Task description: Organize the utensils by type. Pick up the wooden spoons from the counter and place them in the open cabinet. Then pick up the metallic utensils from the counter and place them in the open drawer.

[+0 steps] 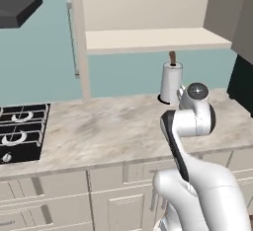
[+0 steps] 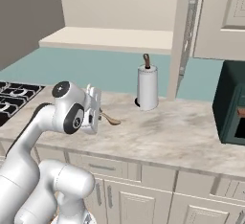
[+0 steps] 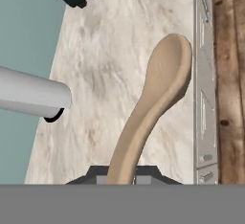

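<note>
You are early in the job. Your gripper (image 2: 98, 115) is squeezed tight on the handle of a pale wooden spoon (image 3: 155, 104), and the spoon is up in the air above the counter (image 1: 113, 129), not lying on it. In the hand view the spoon sticks straight out from between the jaws, with its round bowl far from the hand and the marbled stone below it. In the right base view you can see the bowl end of the spoon poking out beside the hand, near the paper towel roll (image 2: 147, 86). The open cabinet (image 1: 153, 40) is up above, and its flat shelf looks bare, so it seems no spoon has been put away there yet. You need to lift this spoon up and lay it on that shelf. After that, by the task, there is another wooden spoon to fetch, and then the metal ones go in the drawer.
</note>
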Available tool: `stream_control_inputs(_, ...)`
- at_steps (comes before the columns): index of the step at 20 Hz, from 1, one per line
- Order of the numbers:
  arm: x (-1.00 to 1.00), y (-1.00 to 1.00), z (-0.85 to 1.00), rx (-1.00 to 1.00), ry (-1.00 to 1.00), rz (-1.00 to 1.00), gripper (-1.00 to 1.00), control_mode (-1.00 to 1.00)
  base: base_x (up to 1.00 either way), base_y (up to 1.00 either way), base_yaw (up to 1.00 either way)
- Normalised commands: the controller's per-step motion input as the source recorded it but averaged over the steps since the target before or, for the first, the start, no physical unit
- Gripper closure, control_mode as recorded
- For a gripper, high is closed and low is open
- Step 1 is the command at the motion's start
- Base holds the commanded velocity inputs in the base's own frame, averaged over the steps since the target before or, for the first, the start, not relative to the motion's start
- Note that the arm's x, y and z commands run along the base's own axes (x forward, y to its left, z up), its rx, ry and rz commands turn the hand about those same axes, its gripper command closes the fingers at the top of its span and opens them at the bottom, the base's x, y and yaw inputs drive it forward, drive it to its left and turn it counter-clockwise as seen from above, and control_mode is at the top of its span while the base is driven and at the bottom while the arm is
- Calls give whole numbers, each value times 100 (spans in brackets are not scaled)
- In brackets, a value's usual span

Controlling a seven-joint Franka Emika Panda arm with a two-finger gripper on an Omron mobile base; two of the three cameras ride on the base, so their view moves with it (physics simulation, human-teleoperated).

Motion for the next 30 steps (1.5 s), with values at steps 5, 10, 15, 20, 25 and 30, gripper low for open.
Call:
stream_control_inputs(5,0,0,0,0,0,0,100,100,39,-33,19)
stream_control_inputs(10,0,0,0,0,0,0,100,100,29,-28,19)
stream_control_inputs(15,0,0,0,0,0,0,100,100,26,-15,22)
stream_control_inputs(20,0,0,0,0,0,0,100,100,29,-11,24)
stream_control_inputs(25,0,0,0,0,0,0,100,100,31,-13,23)
stream_control_inputs(30,8,-18,2,6,-15,15,100,-100,5,-3,4)
